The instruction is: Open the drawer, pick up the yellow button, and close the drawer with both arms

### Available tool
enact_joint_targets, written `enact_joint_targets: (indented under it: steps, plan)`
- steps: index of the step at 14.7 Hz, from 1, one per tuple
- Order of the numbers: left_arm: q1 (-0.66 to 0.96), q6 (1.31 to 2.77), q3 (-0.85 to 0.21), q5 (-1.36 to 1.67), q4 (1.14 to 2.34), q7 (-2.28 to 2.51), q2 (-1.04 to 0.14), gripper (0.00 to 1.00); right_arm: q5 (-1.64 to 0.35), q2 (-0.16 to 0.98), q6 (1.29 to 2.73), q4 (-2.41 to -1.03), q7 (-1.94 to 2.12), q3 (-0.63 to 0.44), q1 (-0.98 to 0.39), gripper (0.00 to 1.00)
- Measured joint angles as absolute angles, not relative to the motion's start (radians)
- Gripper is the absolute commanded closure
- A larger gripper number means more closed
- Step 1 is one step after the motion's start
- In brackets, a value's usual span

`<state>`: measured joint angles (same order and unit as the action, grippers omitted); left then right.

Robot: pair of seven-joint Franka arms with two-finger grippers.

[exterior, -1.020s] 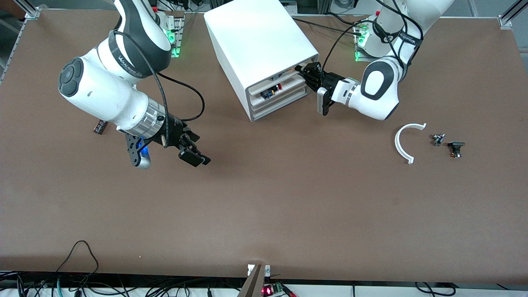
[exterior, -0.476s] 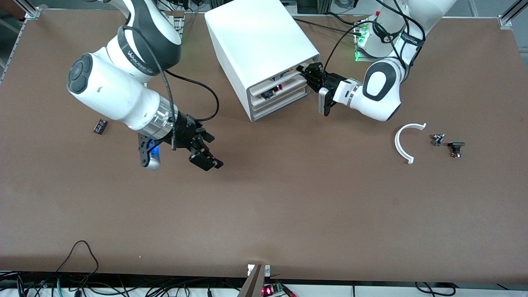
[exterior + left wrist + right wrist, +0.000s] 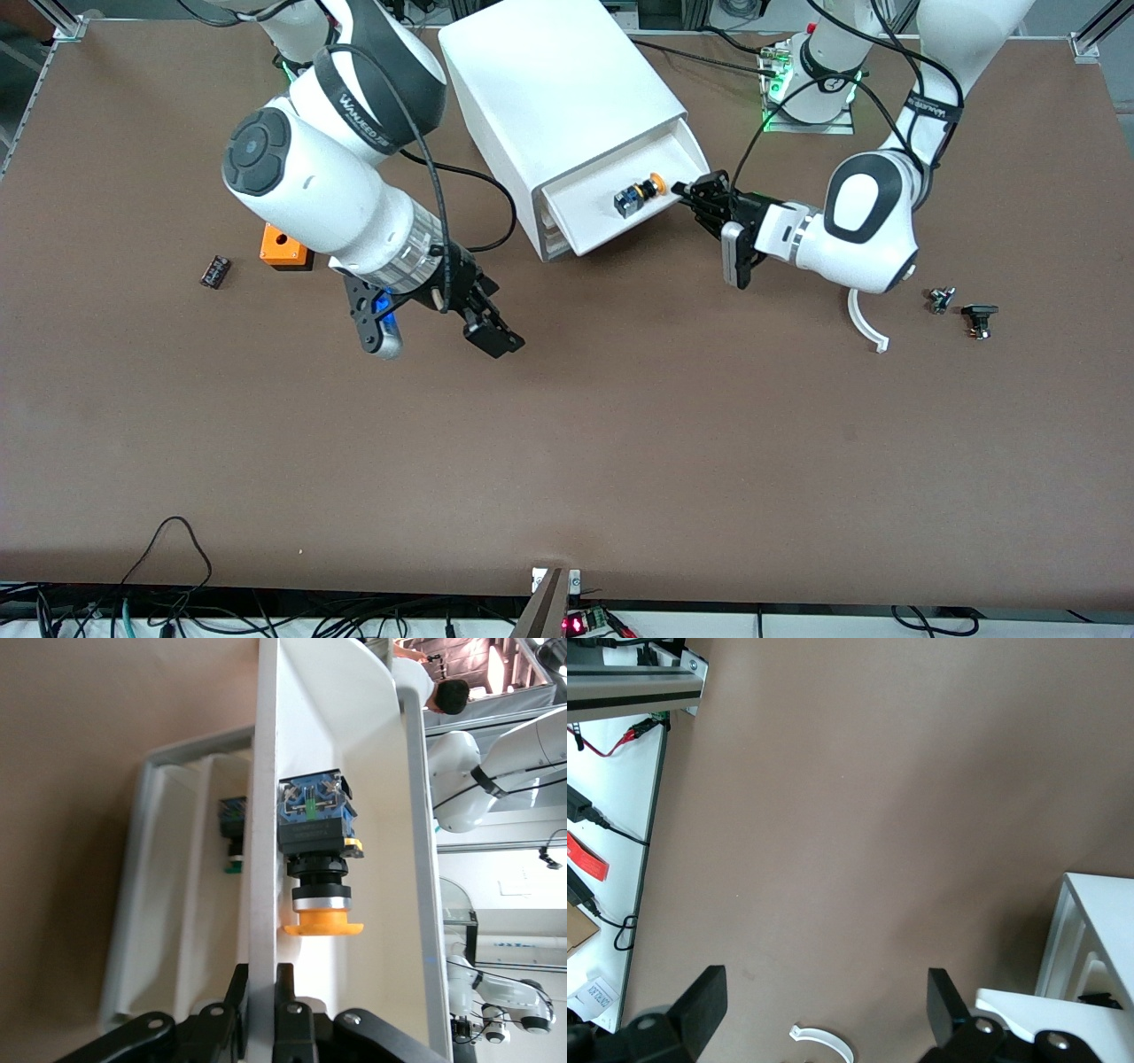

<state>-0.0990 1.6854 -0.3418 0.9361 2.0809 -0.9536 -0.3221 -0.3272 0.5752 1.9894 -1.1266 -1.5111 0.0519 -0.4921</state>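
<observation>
The top drawer [image 3: 592, 211] stands pulled out of the white cabinet [image 3: 549, 80]. In it lies the button [image 3: 640, 195] on its side, with an orange cap, yellow collar and blue-black body. My left gripper [image 3: 687, 190] is shut on the drawer's front wall. The left wrist view shows that wall [image 3: 266, 842] pinched between the two black fingers [image 3: 292, 1001], with the button [image 3: 319, 859] just inside it. My right gripper [image 3: 493, 333] hangs open over bare table, nearer to the front camera than the cabinet. In the right wrist view its fingers [image 3: 700, 997] stand wide apart with nothing between them.
An orange cube [image 3: 283, 248] and a small black part [image 3: 214, 271] lie toward the right arm's end. A white arc [image 3: 865, 324] and two small dark parts [image 3: 941, 299] [image 3: 979, 319] lie toward the left arm's end. A lower drawer holds another small part [image 3: 233, 828].
The left gripper has drawn the top drawer out, baring the button. The right arm has swung toward the cabinet, uncovering the orange cube.
</observation>
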Motion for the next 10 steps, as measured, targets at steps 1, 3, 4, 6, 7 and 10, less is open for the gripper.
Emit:
enact_joint_targets:
  steps: [1,3,4,6,7,10]
  plan:
    - [-0.114,1.679,-0.341,0.915,2.051,-0.950,-0.339,1.00,-0.327,0.586,1.989,-1.113,-1.524,0.052,-0.498,0.00]
    - [-0.146,1.663,-0.339,0.885,1.995,-0.946,-0.375,0.82,-0.327,0.597,1.989,-1.095,-1.562,0.051,-0.512,0.00]
    - [-0.158,1.656,-0.339,0.879,1.975,-0.945,-0.389,0.01,-0.325,0.597,1.989,-1.089,-1.577,0.051,-0.523,0.00]
    - [-0.171,1.654,-0.338,0.866,1.955,-0.945,-0.404,0.00,-0.294,0.597,1.988,-1.081,-1.622,0.052,-0.561,0.00]
    - [-0.177,1.652,-0.337,0.864,1.948,-0.945,-0.406,0.00,-0.272,0.598,1.988,-1.081,-1.647,0.052,-0.585,0.00]
    - [-0.187,1.599,-0.333,0.863,1.912,-0.902,-0.407,0.00,-0.230,0.618,2.018,-1.076,-1.735,0.051,-0.659,0.00]
